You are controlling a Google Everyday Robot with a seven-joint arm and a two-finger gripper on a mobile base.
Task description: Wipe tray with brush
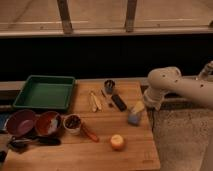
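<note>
Nothing of the wiping looked done. The brush [31, 142] lay untouched at the near left corner of the wooden table [132, 152], just in front of the purple bowl [20, 122] and red bowl [47, 123]. The green tray [44, 106] sat behind those bowls. The gripper [135, 112] hung low over the table's right side, well apart from both, fingers spread wide and not holding the brush. Grasping, carrying and sweeping all seemed left.

a kitchen-like robot test bench: a wooden board [131, 145] set with bowls [20, 121], a cup [109, 86] and a green tray [44, 106], the gripper [136, 108] over the board's right edge.
</note>
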